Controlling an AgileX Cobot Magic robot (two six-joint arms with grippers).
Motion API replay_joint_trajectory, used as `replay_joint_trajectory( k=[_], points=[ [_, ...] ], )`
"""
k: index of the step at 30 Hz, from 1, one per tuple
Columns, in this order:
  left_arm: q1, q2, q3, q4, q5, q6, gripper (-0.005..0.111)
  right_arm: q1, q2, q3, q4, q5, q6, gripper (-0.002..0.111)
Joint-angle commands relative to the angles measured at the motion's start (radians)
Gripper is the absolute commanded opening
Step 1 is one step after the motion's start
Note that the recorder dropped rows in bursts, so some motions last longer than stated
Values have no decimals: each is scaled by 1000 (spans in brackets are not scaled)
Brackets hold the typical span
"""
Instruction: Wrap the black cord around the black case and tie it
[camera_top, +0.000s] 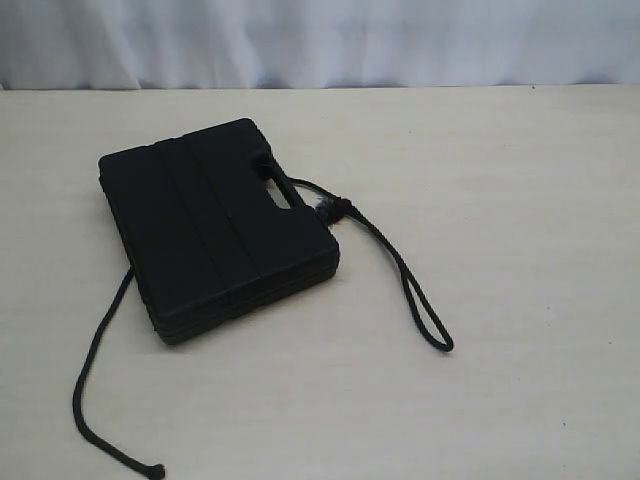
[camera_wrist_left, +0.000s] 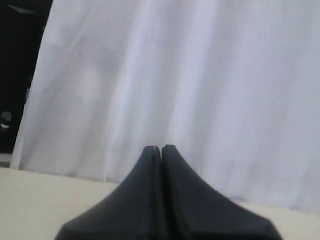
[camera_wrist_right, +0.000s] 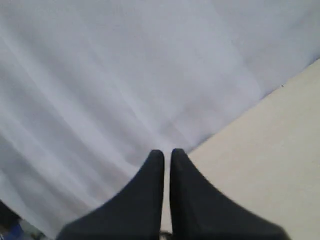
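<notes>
Right now the left jaws are pressed together with only a hairline seam between them and hold nothing. The right jaws are all but closed as well, a thin sliver showing between them, and are equally empty. Both wrist views look out at a white curtain (camera_top: 320, 40) and a strip of tabletop (camera_top: 520, 180). Neither shows the work, and neither arm appears in the exterior view.

The black case (camera_top: 215, 225) lies flat on the tabletop, left of the middle, its handle slot (camera_top: 280, 191) turned toward the right. The black cord (camera_top: 442, 344) seems to pass beneath it. A knot (camera_top: 336, 207) sits just beside the handle edge, and from there a doubled-back loop trails out to the right. On the other side a single strand comes out from under the case's left edge and curves toward the near edge of the view, ending in a frayed tip (camera_top: 153, 470).

The likely trouble starts with the pick-up. The cord is thin and lies flat against the tabletop, so closing jaws may scrape the surface and miss it. A pull on one side alone could drag the case or draw the cord out from under it, losing the half-wrap already there. Near the handle, black cord against black case is hard to separate, and the knot may snag there. The two ends also lie well apart, so slack for a tie may run short.
</notes>
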Motion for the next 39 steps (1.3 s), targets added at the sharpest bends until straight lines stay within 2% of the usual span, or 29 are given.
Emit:
replay_joint_trajectory(
  k=[1,4,9,10,12,15,17,20,24,26,27,28,31,32,34,36,38,39],
  points=[
    [1,-4,2,-96,-164,-230,0,-2,-5,2,130,-185,2,4],
    [1,-4,2,-72,-265,-344,0,-2,-5,2,131,-309,94,4],
    [1,11,2,-91,-541,-365,0,-2,-5,-3,104,-498,249,4],
    [1,27,-15,-91,-572,-365,0,-2,6,-20,104,-504,249,4],
    [1,105,-115,-79,-552,-317,0,-2,88,-95,52,-506,249,4],
    [1,221,-251,33,-449,-222,0,-2,212,-200,-113,-500,242,4],
    [1,308,-355,178,-270,-197,0,-2,310,-288,-315,-439,239,4],
    [1,455,-506,315,86,-197,0,-2,470,-454,-586,-183,239,4],
    [1,662,-656,416,399,-197,0,-2,693,-677,-722,152,239,4],
    [1,778,-721,404,533,-186,0,-2,820,-778,-724,309,218,4],
    [1,879,-771,373,642,-129,0,25,932,-854,-718,434,133,4],
    [1,933,-789,335,677,-87,0,55,992,-893,-714,489,80,4],
    [1,1068,-809,165,704,78,0,170,1165,-988,-706,610,3,4],
    [1,1133,-809,46,693,207,0,256,1268,-1041,-695,648,-16,5],
    [1,1212,-809,-100,694,373,0,366,1440,-1139,-695,669,-16,5],
    [1,1243,-809,-168,705,469,0,432,1609,-1271,-695,730,-16,6],
    [1,1245,-809,-195,706,540,3,476,1778,-1440,-670,838,-42,15],
    [0,1245,-809,-197,711,555,8,487,1890,-1567,-630,917,-75,24]
  ],
)
